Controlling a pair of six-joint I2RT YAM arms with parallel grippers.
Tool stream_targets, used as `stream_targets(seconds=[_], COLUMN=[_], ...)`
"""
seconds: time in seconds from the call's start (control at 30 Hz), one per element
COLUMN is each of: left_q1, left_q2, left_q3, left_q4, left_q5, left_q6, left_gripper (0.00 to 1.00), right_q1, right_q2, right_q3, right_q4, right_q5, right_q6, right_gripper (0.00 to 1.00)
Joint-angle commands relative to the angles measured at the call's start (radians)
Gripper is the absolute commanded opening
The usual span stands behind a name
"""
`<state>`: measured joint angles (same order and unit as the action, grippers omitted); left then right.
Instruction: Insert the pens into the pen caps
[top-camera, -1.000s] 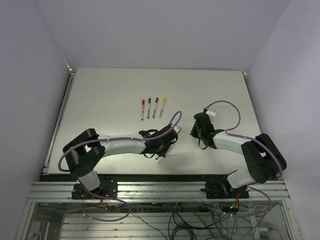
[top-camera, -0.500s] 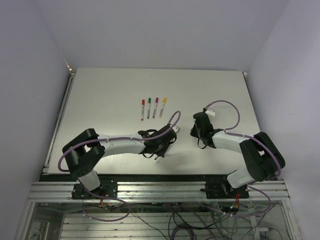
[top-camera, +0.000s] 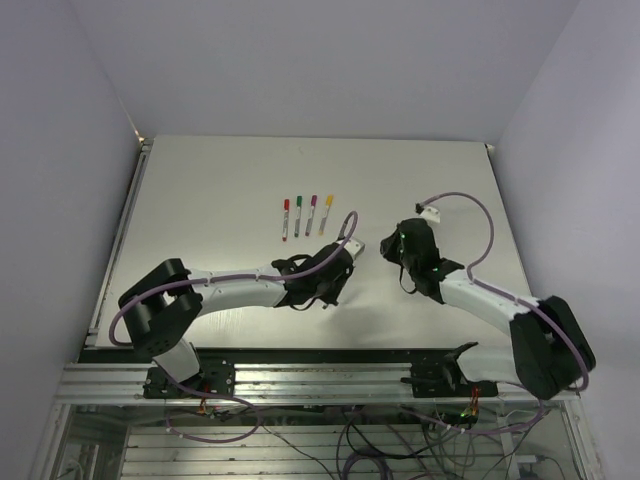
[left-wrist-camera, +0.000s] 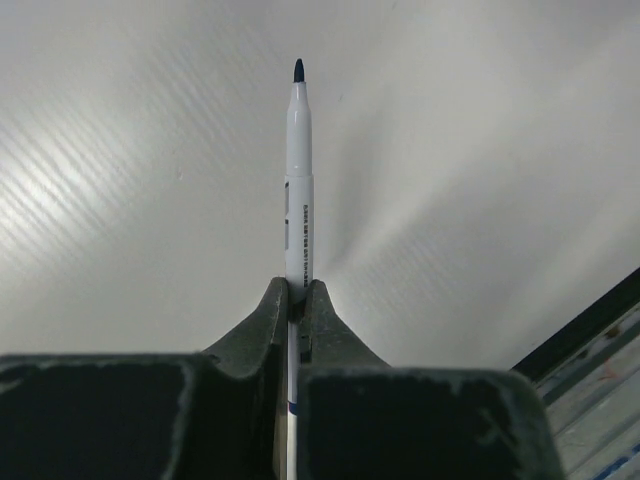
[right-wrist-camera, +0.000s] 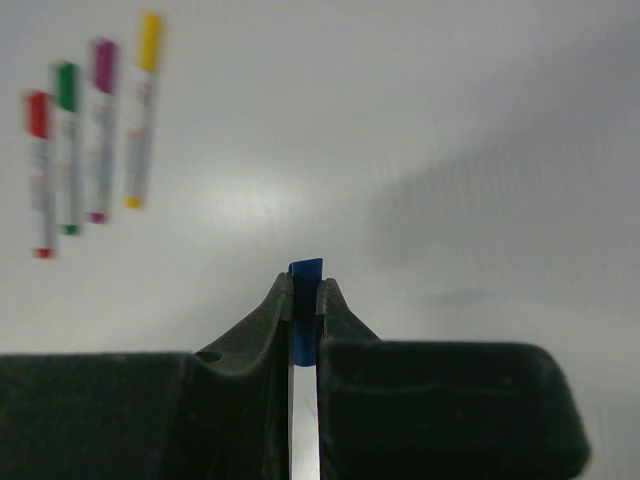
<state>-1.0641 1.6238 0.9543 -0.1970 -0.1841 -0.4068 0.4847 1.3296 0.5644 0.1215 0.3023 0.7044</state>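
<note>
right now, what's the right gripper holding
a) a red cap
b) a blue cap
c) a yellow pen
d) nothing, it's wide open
b: in the right wrist view the right gripper is shut on a blue cap whose end pokes out between its fingers, while the yellow-capped pen lies loose farther off.

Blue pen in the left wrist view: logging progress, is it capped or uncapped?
Uncapped. The blue pen shows a bare dark tip beyond the left gripper; the blue cap is pinched in the right gripper.
</note>
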Motion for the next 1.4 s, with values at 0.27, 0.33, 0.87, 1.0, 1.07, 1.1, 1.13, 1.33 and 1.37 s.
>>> stream_targets(seconds=[0.27, 0.33, 0.87, 1.0, 1.07, 1.1, 1.13, 1.33, 1.37], left_q1=[0.013, 0.013, 0.013, 0.013, 0.013, 0.013, 0.013, 0.013, 0.013], left_q2=[-0.081, -0.089, -0.111, -0.106, -0.105, -0.105, -0.105, -0.101, -0.1], left_q3=[-0.041, -0.049, -0.089, -0.09, -0.087, -0.085, -0.083, -0.082, -0.081], left_q4=[0.376, 0.408, 0.506, 0.515, 0.515, 0.511, 0.511, 0.504, 0.504], left_q5=[0.076, 0.079, 0.118, 0.116, 0.116, 0.116, 0.115, 0.109, 0.109], left_q6=[-0.007, -0.009, -0.046, -0.054, -0.055, -0.056, -0.057, -0.064, -0.065], left_gripper=[0.07, 0.07, 0.07, 0.07, 0.07, 0.07, 0.07, 0.07, 0.07], right_q1=[0.003, 0.003, 0.003, 0.003, 0.003, 0.003, 0.003, 0.003, 0.003], right_q2=[-0.321, -0.337, -0.381, -0.375, -0.369, -0.366, -0.364, -0.361, -0.36], right_q3=[-0.113, -0.132, -0.25, -0.265, -0.271, -0.275, -0.278, -0.284, -0.284], right_q4=[0.225, 0.251, 0.486, 0.52, 0.536, 0.543, 0.549, 0.565, 0.563], right_q5=[-0.01, -0.02, -0.039, -0.073, -0.087, -0.094, -0.098, -0.113, -0.115], right_q6=[0.005, 0.02, 0.121, 0.138, 0.142, 0.144, 0.145, 0.144, 0.144], right_gripper=[0.0, 0.0, 0.0, 0.0, 0.0, 0.0, 0.0, 0.0, 0.0])
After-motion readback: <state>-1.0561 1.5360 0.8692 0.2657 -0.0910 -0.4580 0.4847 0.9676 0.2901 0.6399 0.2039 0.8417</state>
